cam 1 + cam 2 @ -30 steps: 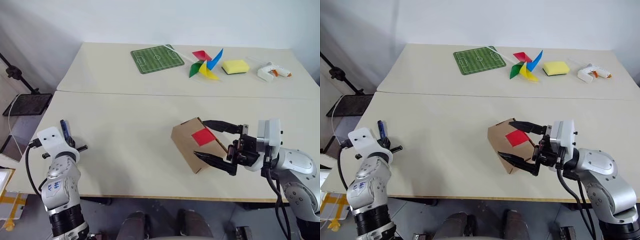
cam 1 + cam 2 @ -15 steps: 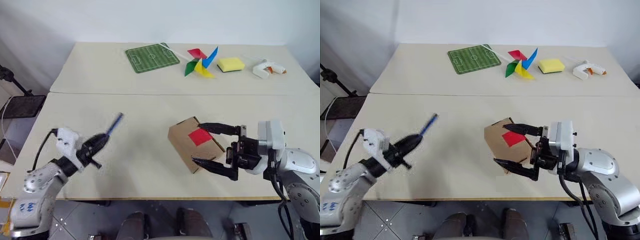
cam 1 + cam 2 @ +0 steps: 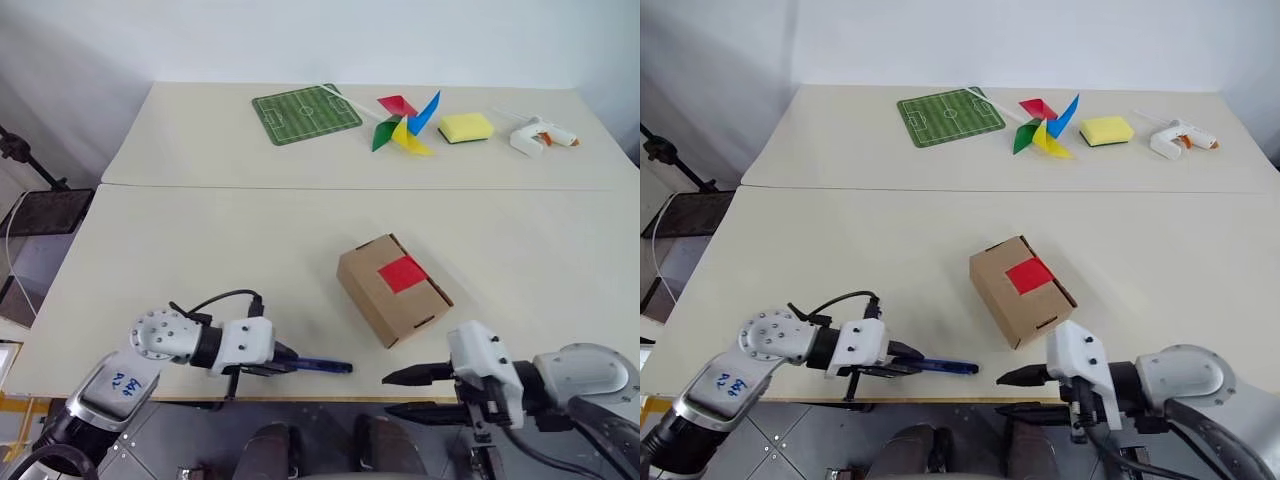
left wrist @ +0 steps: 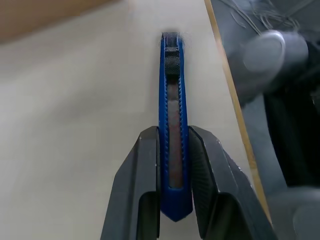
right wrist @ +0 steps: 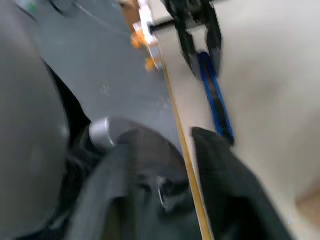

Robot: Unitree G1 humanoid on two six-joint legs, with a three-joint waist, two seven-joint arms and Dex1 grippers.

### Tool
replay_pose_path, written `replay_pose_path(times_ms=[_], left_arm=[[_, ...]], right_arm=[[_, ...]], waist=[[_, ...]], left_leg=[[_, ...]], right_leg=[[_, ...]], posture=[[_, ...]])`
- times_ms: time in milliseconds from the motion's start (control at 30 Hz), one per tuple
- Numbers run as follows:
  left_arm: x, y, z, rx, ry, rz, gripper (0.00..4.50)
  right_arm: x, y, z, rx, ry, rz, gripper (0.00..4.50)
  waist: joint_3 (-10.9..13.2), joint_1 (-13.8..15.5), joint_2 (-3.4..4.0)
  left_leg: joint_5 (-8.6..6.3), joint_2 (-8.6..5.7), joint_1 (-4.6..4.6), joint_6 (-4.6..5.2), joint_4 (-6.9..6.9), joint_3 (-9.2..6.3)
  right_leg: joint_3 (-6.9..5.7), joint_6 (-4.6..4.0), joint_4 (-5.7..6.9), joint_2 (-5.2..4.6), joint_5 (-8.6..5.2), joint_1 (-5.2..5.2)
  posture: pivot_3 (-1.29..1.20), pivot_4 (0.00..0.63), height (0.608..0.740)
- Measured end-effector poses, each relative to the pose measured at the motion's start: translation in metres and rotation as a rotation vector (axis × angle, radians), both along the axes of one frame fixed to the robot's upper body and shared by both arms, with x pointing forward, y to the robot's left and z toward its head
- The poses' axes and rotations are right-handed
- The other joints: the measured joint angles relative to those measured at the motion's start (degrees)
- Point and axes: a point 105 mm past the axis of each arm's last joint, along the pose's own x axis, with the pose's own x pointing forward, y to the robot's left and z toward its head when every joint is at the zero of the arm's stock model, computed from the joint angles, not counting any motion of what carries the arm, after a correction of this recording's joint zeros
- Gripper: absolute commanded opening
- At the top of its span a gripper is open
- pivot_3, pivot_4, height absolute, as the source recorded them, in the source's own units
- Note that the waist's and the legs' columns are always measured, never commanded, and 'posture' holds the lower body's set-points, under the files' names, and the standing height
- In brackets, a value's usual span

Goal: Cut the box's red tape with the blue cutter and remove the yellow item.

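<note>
- Swung in from the far left, the left gripper (image 3: 285, 362) now lies low at the worktop's (image 3: 200, 250) near edge, fingers (image 4: 145, 175) clamped on the slim dark-blue cutter (image 4: 172, 125), which points right
- Small brown cardboard box (image 3: 392, 288) with its red tape square (image 3: 402, 272) sits mid-worktop, released
- Right gripper (image 3: 405, 392) has dropped to the near edge, fingers apart, empty

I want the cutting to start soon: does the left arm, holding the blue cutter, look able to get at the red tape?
Probably yes. The left gripper holds the blue cutter at the table's near edge, and bare tabletop lies between it and the red tape on the box.
</note>
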Motion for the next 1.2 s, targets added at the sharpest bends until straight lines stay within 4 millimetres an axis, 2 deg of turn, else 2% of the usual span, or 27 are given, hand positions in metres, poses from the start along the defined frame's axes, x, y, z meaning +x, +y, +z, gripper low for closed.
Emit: replay_pose_path(times_ms=[33,67,200,367,533,667,1033,1200], left_arm=[[0.001,-0.001,0.0,0.004,-0.004,0.005,0.45],[0.002,-0.004,0.0,0.008,-0.013,0.01,0.45],[0.004,-0.017,-0.001,-0.004,-0.052,0.061,0.45],[0.002,-0.027,-0.002,0.001,-0.07,0.084,0.45],[0.001,-0.029,-0.002,0.007,-0.069,0.068,0.45],[0.002,-0.031,-0.001,0.012,-0.076,0.059,0.45],[0.002,-0.036,-0.001,0.016,-0.075,0.043,0.45],[0.003,-0.037,-0.002,0.017,-0.084,0.055,0.45]], right_arm=[[0.004,0.0,-0.004,-0.012,-0.018,-0.035,0.05],[0.007,0.001,-0.008,-0.023,-0.035,-0.061,0.02],[0.016,0.008,-0.02,-0.052,-0.082,-0.13,0.02],[0.017,0.018,-0.026,-0.061,-0.091,-0.117,0.02],[0.018,0.022,-0.027,-0.057,-0.08,-0.115,0.02],[0.028,0.022,-0.028,-0.061,-0.081,-0.145,0.02],[0.032,0.015,-0.044,-0.133,-0.011,-0.197,0.02],[0.034,0.023,-0.046,-0.093,0.027,-0.238,0.02]], waist=[[0.0,0.1,0.0],[0.0,0.1,0.0],[0.0,0.7,-0.01],[0.0,0.7,-0.02],[0.0,0.6,-0.01],[0.0,0.6,-0.01],[0.0,0.6,-0.02],[-0.1,0.6,-0.11]], left_leg=[[0.0,0.0,0.0,0.0,0.04,-0.01],[0.0,0.0,0.0,0.0,0.07,0.0],[0.01,-0.03,0.0,0.04,0.2,-0.03],[0.03,-0.05,0.01,0.07,0.22,-0.07],[0.03,-0.05,0.01,0.09,0.22,-0.07],[0.04,-0.05,0.0,0.1,0.22,-0.08],[0.05,-0.05,0.0,0.13,0.23,-0.1],[0.08,-0.05,0.01,0.13,0.25,-0.12]], right_leg=[[-0.01,0.0,0.0,0.0,0.0,0.01],[0.0,0.0,0.01,0.0,0.0,0.03],[0.01,0.03,0.01,-0.04,0.02,0.12],[0.01,0.06,0.02,-0.08,0.04,0.16],[0.0,0.06,0.02,-0.08,0.04,0.16],[-0.02,0.06,0.03,-0.08,0.04,0.16],[-0.07,0.07,0.04,-0.07,0.04,0.18],[-0.08,0.07,0.08,-0.07,0.04,0.2]], posture=[[0.0,0.15,0.74],[0.0,0.15,0.74],[0.0,0.15,0.74],[0.0,0.15,0.74],[0.0,0.15,0.74],[0.0,0.15,0.74],[0.0,0.15,0.74],[0.0,0.15,0.74]])
